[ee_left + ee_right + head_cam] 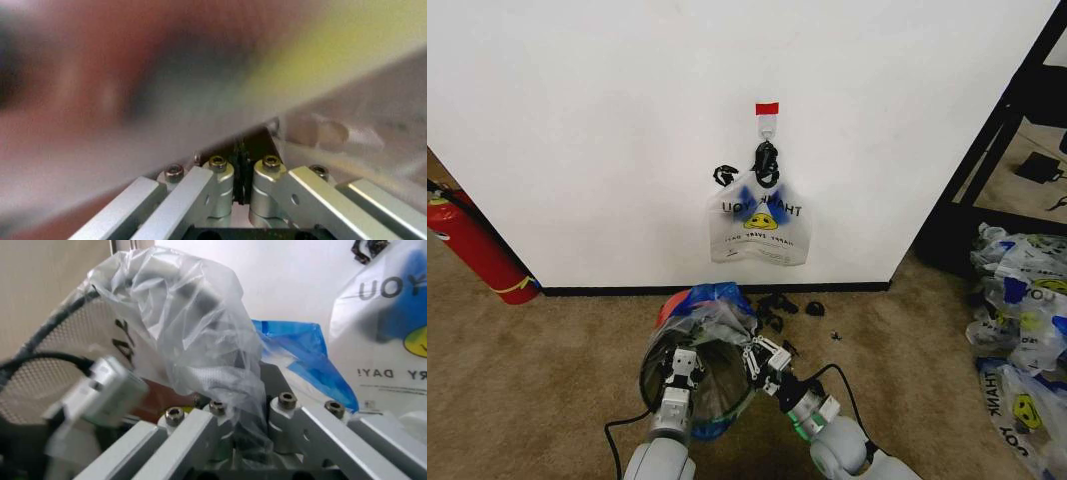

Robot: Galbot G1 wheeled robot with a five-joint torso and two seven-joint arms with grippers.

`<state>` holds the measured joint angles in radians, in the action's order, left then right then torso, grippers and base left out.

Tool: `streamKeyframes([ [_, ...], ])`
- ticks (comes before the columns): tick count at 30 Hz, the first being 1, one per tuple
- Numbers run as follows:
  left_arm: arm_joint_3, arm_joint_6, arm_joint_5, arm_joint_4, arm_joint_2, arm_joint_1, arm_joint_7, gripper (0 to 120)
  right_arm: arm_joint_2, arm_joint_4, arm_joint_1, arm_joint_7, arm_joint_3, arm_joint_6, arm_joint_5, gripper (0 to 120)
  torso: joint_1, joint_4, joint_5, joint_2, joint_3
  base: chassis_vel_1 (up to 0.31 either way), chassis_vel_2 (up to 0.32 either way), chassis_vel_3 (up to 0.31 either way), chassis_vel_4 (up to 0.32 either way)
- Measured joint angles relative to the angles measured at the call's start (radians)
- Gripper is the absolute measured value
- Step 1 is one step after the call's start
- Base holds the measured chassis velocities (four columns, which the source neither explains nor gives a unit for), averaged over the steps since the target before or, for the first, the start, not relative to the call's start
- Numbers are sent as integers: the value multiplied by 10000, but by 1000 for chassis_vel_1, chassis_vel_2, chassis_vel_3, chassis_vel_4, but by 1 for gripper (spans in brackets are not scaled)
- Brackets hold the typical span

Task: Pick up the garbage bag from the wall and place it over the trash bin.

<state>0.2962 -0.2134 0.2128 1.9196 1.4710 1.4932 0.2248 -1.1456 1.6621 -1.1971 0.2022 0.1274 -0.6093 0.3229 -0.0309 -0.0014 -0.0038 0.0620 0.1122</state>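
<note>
A translucent garbage bag (pixel 710 318) with blue handles lies draped over the round black trash bin (pixel 719 398) on the carpet in front of me. My left gripper (pixel 683 366) sits inside the bin's mouth, shut on the plastic (pixel 333 135). At the right rim my right gripper (pixel 763 360) is shut too, with a fold of the bag (pixel 200 340) pinched between its fingers (pixel 283 412). The bin's mesh (pixel 60 370) shows beside it. On the white wall (pixel 577 130) a second same-printed bag (pixel 760 228) hangs from the red-taped hook (pixel 767 115).
A red fire extinguisher (pixel 477 250) leans against the wall at the left. Several printed bags (pixel 1022 330) are piled at the right, next to a black shelf frame (pixel 987 150). Small black clips (pixel 779 308) lie on the carpet below the baseboard.
</note>
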Motion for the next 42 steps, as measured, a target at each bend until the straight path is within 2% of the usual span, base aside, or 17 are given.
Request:
streamKeyframes([
  [12,-7,-205,-237,-276,86,-9,96,0,90,527,-557,174,-239,-87,56,0,0,0,0,0,0,0,0,0,0],
  [21,75,-42,-308,164,-250,303,146,0,211,683,-584,-251,-553,224,286,0,0,1,1,0,0,0,0,0,0],
  [27,-248,437,-241,581,-211,704,-558,0,41,586,-572,-647,-375,440,761,0,0,-2,-1,0,0,0,0,0,0],
  [30,-549,540,98,674,-145,855,-902,0,-191,314,-395,-726,-231,389,530,0,0,5,3,0,0,0,0,0,0],
  [31,-635,552,245,668,-101,855,-917,0,-265,212,-338,-746,-172,348,417,0,0,-4,10,0,-1,0,0,0,0],
  [32,-675,561,366,645,-43,848,-909,0,-317,108,-300,-744,-114,308,277,0,0,3,20,0,0,0,0,0,0],
  [37,-692,571,754,569,214,644,-661,0,-429,-151,-241,-695,-26,129,-234,0,0,0,41,0,0,0,0,0,0],
  [42,-642,318,989,476,410,304,-380,0,-413,-323,-251,-538,-94,-111,-781,0,0,0,36,-2,0,0,0,0,0],
])
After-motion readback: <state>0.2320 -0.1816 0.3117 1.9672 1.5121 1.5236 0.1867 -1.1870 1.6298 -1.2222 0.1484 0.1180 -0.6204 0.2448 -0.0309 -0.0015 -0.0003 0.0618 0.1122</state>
